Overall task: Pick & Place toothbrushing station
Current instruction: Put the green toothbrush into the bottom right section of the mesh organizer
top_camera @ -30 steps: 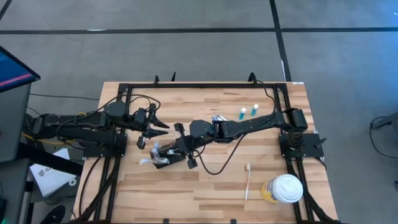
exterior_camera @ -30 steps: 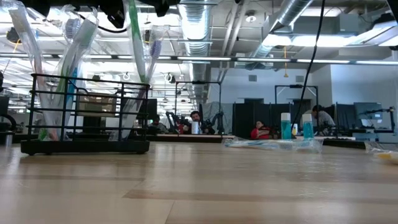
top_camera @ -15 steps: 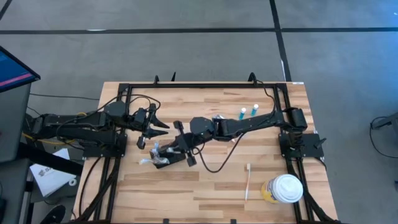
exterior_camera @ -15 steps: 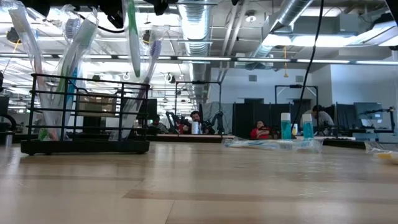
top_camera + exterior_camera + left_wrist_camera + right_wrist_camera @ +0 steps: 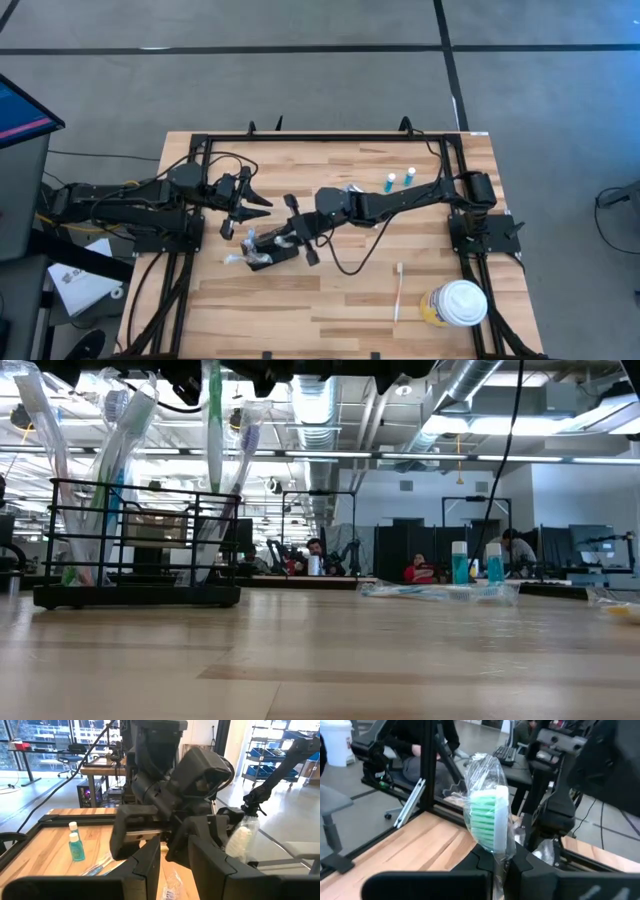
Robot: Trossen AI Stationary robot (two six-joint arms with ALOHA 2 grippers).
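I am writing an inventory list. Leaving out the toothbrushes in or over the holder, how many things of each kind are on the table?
Black holder: 1
Small bottles: 2
White-lidded cup: 1
Wrapped toothbrush lying flat: 1
Clear wrapped packet: 1
Total: 6

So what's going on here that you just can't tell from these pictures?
- Low view: the right gripper is cut off by the top edge; only the green toothbrush it holds hangs into the black holder.
- High view: the right arm covers part of that holder, so some of its slots cannot be seen.
- Left wrist view: the left gripper faces the right arm, which blocks the holder.
- Bottles: labels too small.
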